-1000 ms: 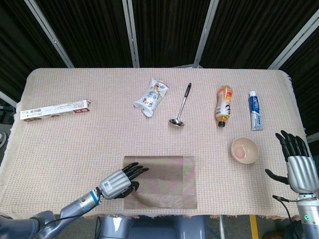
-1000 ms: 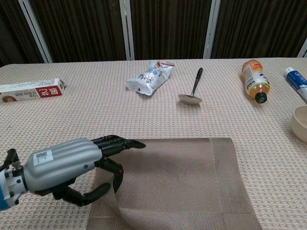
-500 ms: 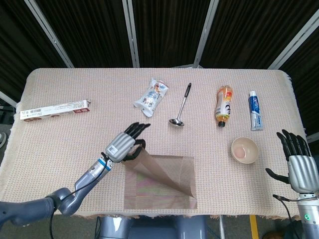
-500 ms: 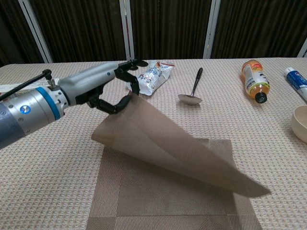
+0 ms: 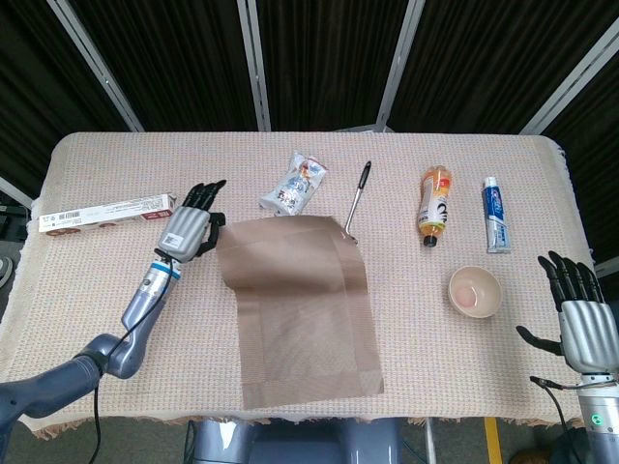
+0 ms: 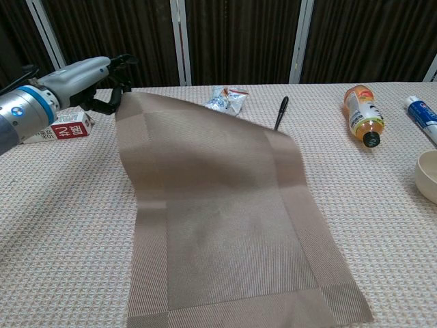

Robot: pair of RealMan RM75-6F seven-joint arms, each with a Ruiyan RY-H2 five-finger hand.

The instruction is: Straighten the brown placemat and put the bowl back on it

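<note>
The brown placemat lies unfolded, running from the table's near edge toward the far side, its far end lifted off the cloth. My left hand pinches the mat's far left corner; the chest view shows the same hand raised at the upper left with the placemat hanging down from it. The pale bowl stands upright on the tablecloth to the right of the mat and apart from it, and is cut off at the chest view's right edge. My right hand hovers open to the right of the bowl, near the table's right edge.
Along the far side lie a long narrow box, a snack packet, a ladle whose scoop is hidden under the mat's far edge, an orange drink bottle and a toothpaste tube.
My left hand has carried the folded-over corner of the mat up and away to the far left, unfolding it. The mat now covers the ladle's scoop. The right hand and bowl stayed put.
</note>
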